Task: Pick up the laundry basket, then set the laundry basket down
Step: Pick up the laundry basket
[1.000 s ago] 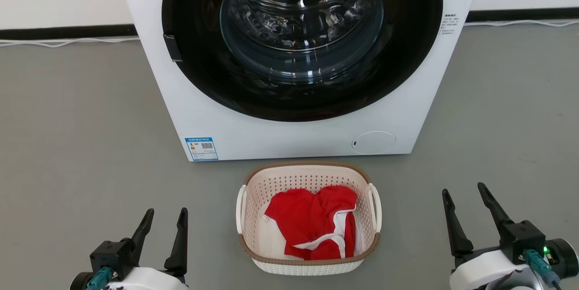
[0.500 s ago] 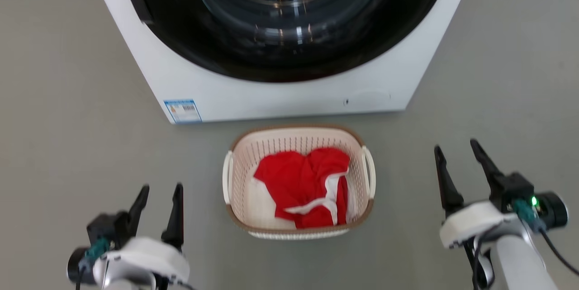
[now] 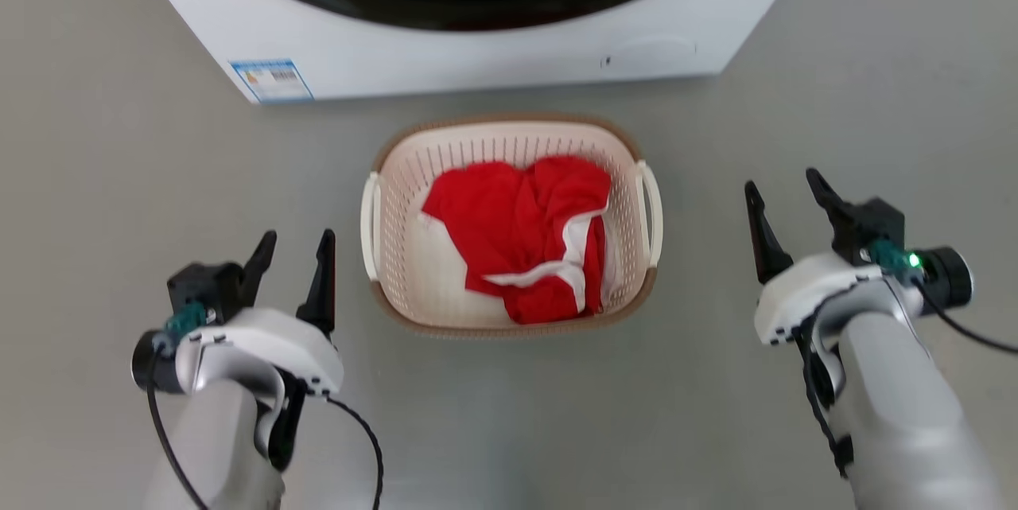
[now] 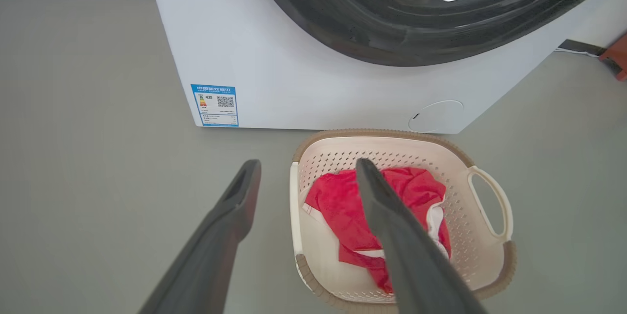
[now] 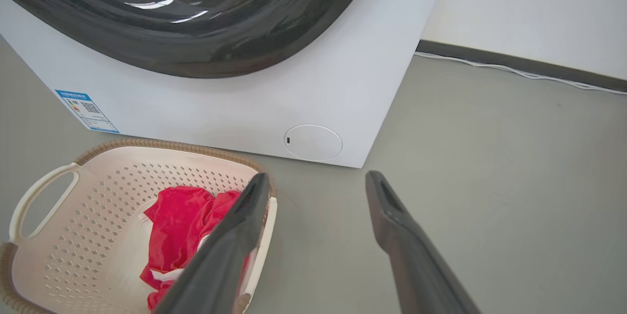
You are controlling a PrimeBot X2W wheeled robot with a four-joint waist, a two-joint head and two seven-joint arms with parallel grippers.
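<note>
The laundry basket (image 3: 398, 176), cream-white with a brown rim and white loop handles, stands on the grey floor in front of the washing machine, with a red and white garment (image 3: 525, 231) inside. My left gripper (image 3: 298, 235) is open just left of the basket, apart from its left handle (image 3: 368, 223). My right gripper (image 3: 783, 180) is open farther off to the basket's right. The left wrist view has the basket (image 4: 313, 275) beyond my open left gripper (image 4: 306, 164). The right wrist view has the basket (image 5: 98, 177) at lower left of my open right gripper (image 5: 316, 177).
The white washing machine (image 3: 477, 56) with its round dark door stands directly behind the basket, a blue label (image 3: 270, 80) at its lower left corner. Grey floor stretches on both sides. A dark baseboard and a white cable (image 5: 514, 71) run along the wall.
The head view has tilted down, so the machine and basket have slid up the picture. Both arms show more forearm now. Both grippers stay open.
</note>
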